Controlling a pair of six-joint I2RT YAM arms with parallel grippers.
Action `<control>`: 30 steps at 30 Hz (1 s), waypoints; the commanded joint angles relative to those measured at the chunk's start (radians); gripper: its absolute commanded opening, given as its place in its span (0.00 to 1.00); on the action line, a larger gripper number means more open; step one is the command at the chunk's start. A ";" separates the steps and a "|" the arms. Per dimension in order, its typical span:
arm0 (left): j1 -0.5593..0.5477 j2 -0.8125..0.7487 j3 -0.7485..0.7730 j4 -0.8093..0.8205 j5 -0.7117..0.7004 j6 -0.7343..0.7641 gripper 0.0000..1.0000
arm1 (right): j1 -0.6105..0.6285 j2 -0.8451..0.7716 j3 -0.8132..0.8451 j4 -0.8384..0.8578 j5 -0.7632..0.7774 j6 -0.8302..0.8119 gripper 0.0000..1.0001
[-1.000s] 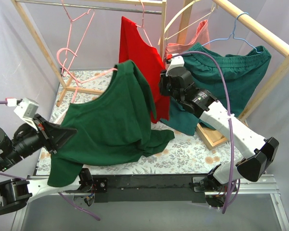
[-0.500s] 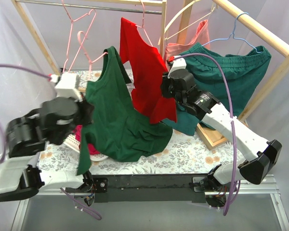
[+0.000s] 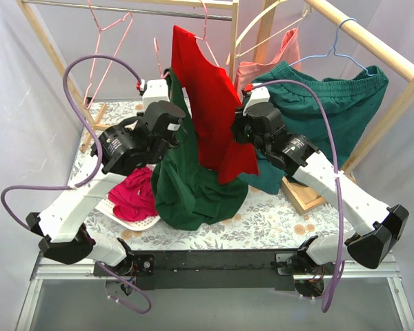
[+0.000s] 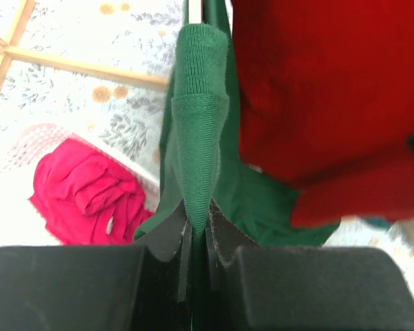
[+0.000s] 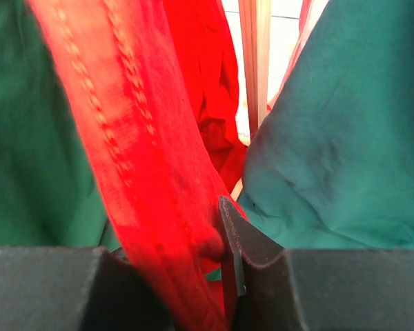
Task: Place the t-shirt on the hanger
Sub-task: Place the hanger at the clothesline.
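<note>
- Covering the bench is a flower-print cloth (image 3: 262,224). A wooden rack (image 3: 372,40) frames the bench, and pale walls stand close behind it.
- The left gripper (image 4: 196,241) is pinched tight on a ribbed edge of the t-shirt (image 3: 186,179), above the middle of the bench.
- The t-shirt hangs in a bunch, and its lower end pools on the cloth towards the front edge.
- Only a short piece of the hanger (image 3: 156,58) shows, a pink wire just above the t-shirt's top on the far side.
- A red shirt (image 3: 210,89) hangs against the t-shirt's right side.
- The right gripper (image 5: 217,252) sits at the red shirt's hem. The hem covers one finger, and the gripper holds it.
- A white basket (image 3: 134,222) holding a pink garment (image 3: 134,193) sits near the front left corner, touching the t-shirt.
- Green shorts (image 3: 331,103) hang at the right edge, above a wooden tray (image 3: 305,198).
</note>
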 commanded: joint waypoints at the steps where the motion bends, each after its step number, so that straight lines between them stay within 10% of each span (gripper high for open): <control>1: 0.066 -0.054 -0.011 0.223 0.029 0.074 0.00 | -0.005 -0.045 -0.020 0.008 -0.006 0.016 0.30; 30: 0.400 -0.009 0.094 0.553 0.299 0.437 0.00 | -0.005 -0.043 -0.025 -0.004 -0.053 -0.007 0.29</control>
